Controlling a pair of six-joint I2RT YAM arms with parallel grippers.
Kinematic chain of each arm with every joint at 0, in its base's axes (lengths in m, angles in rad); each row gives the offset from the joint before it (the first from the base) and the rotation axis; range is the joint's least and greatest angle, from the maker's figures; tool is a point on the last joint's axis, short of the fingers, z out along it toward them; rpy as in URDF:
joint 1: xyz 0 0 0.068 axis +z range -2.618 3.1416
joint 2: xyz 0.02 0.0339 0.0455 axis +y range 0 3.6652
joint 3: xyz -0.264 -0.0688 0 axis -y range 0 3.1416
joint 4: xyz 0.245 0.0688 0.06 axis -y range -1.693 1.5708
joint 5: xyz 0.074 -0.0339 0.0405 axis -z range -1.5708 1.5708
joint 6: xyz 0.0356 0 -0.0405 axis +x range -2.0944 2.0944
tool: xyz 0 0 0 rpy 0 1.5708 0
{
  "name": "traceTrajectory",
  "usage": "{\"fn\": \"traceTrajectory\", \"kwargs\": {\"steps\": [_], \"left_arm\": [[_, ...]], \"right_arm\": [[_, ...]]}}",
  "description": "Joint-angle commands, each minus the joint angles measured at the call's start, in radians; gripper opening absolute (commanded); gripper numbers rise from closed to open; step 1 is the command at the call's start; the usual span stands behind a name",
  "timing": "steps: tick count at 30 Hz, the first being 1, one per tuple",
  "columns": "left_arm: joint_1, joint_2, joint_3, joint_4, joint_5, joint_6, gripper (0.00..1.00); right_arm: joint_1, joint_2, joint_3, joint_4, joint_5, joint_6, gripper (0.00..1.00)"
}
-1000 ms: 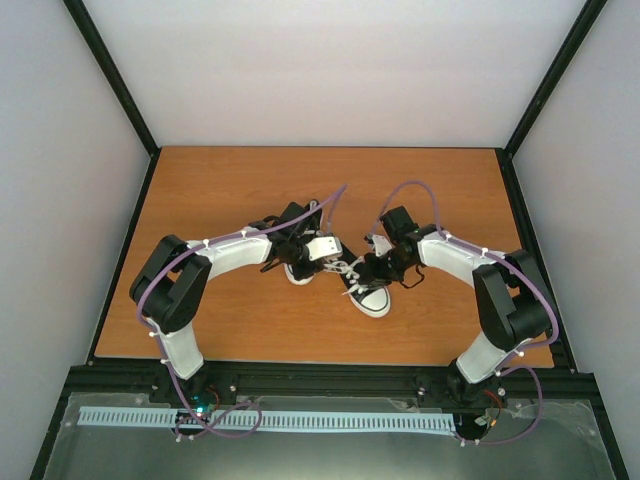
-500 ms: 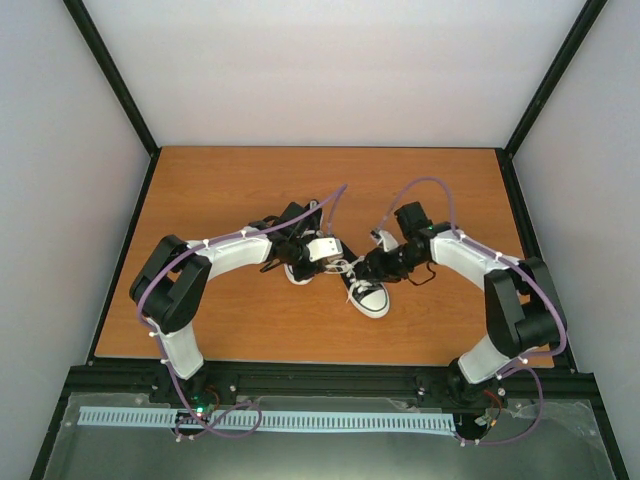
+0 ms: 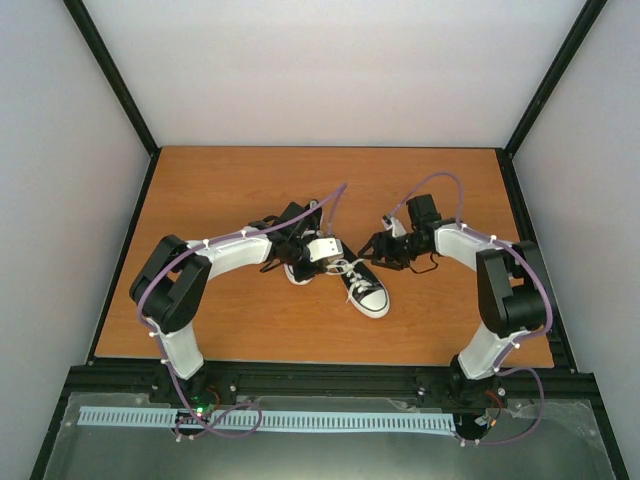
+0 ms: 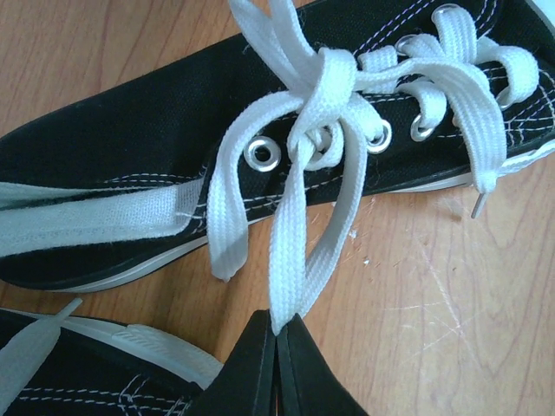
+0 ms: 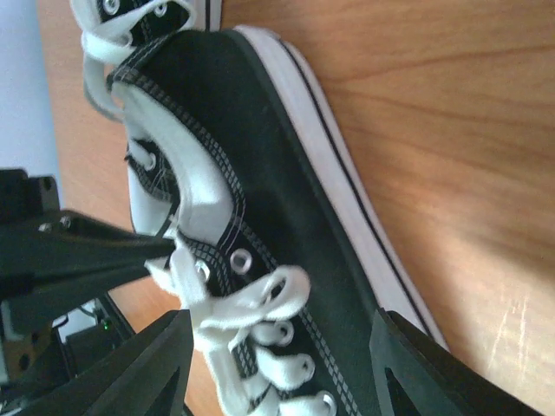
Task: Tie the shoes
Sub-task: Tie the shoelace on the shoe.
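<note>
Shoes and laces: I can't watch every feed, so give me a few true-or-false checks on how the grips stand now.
1. The left gripper is shut on a loop of white lace. True.
2. The right gripper is clamped on the lace too. False: its jaws stand open, holding nothing.
3. The lace runs through metal eyelets. True.
4. The shoes sit at opposite edges of the table. False: they lie close together near its middle.
</note>
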Motion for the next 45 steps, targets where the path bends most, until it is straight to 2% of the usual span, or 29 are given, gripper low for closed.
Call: {"fn": "traceTrajectory", "kwargs": {"steps": [1,4,9,14,18,24,30,40,45], "left_arm": [[0.005,-0.004,0.023,-0.009,0.025,0.006,0.01],[0.005,-0.006,0.023,-0.009,0.018,0.009,0.01],[0.006,-0.003,0.03,-0.001,-0.014,-0.004,0.01],[0.007,0.0,0.044,0.006,-0.035,-0.006,0.01],[0.008,0.005,0.054,0.006,-0.032,-0.013,0.01],[0.007,0.007,0.074,0.011,-0.048,-0.004,0.01],[0.027,0.034,0.077,0.105,-0.157,0.044,0.01],[0.033,0.077,0.075,0.215,-0.203,0.082,0.01],[0.033,0.073,0.091,0.182,-0.161,0.111,0.01]], "right_arm": [[0.02,0.065,0.045,0.116,-0.027,0.053,0.58],[0.031,0.085,0.051,0.134,-0.037,0.056,0.55],[0.038,0.085,0.051,0.117,-0.052,0.046,0.33],[0.037,0.056,0.016,0.035,-0.049,0.001,0.35],[0.038,0.045,-0.005,0.052,-0.065,0.017,0.33],[0.038,0.038,-0.011,0.053,-0.075,0.018,0.04],[0.038,-0.018,-0.081,-0.027,-0.045,-0.028,0.03],[0.038,-0.099,-0.179,-0.051,-0.011,-0.023,0.03],[0.038,-0.091,-0.161,-0.036,-0.014,-0.015,0.03]]}}
